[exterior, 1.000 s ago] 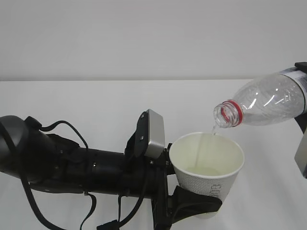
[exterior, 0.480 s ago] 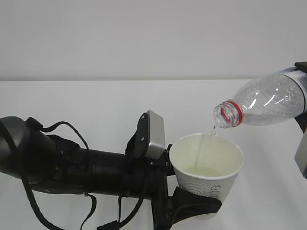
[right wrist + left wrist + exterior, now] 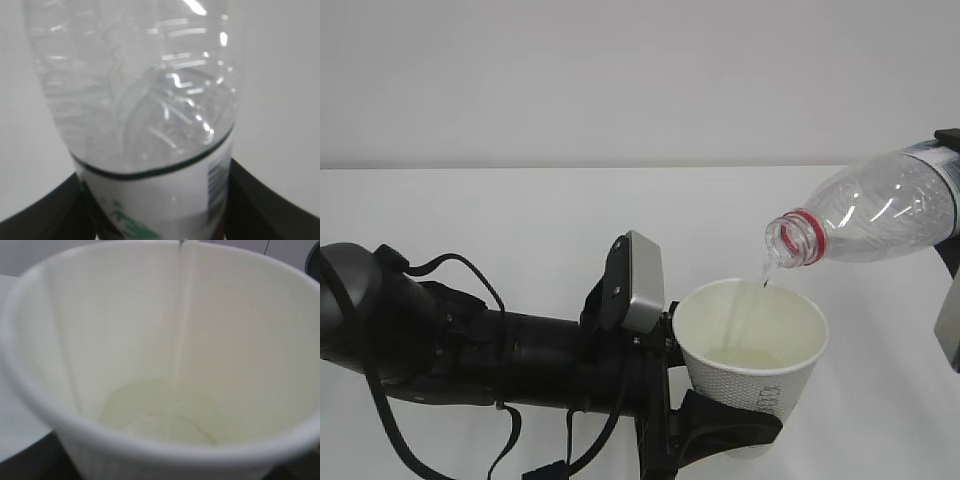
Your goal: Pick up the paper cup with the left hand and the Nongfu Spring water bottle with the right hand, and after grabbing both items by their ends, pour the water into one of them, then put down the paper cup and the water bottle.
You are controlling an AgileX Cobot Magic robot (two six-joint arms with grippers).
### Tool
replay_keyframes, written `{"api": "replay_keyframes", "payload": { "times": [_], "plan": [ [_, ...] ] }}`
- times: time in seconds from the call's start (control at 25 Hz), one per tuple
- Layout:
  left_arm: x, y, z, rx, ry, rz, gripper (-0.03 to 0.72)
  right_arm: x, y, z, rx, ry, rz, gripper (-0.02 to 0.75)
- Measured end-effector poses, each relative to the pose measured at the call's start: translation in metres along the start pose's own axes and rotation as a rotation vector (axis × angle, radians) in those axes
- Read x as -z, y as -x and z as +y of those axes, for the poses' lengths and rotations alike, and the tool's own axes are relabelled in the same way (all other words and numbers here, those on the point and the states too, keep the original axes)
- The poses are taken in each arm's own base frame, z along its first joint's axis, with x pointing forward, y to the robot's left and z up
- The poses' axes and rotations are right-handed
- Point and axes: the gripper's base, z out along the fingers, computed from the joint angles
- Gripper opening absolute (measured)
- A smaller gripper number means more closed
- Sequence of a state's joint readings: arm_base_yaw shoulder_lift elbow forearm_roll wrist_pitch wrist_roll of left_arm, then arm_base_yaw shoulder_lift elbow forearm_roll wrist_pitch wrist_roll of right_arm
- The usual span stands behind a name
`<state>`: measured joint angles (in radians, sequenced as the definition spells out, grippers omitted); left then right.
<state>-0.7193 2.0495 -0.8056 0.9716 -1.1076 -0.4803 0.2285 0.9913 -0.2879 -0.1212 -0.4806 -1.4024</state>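
You have the small white tapered paper cup (image 3: 752, 350) upright at the near middle of the scene, clamped low on its wall by the left hand's black fingers (image 3: 740, 425), which stand fairly wide around it. The clear ribbed plastic Nongfu Spring water bottle (image 3: 870, 215) lies up and to the right of it, its long axis nearly level, red-ringed mouth pointing left and slightly down, just above the cup's far rim without touching. The right hand's fingers (image 3: 160, 210) are closed on its labelled base end. A thin thread of water (image 3: 181, 315) falls inside; a shallow pool covers the bottom. Both items hang above the white desk (image 3: 520, 210).
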Motion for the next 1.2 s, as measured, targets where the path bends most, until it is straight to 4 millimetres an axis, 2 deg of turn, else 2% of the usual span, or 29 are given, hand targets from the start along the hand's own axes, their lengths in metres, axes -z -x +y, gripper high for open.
{"api": "replay_keyframes", "payload": {
  "times": [1.2],
  "plan": [
    [0.0,0.0,0.0,0.0,0.0,0.0,0.531,0.0,0.0,-0.0001,0.004,-0.002,0.0,0.486]
  ]
}}
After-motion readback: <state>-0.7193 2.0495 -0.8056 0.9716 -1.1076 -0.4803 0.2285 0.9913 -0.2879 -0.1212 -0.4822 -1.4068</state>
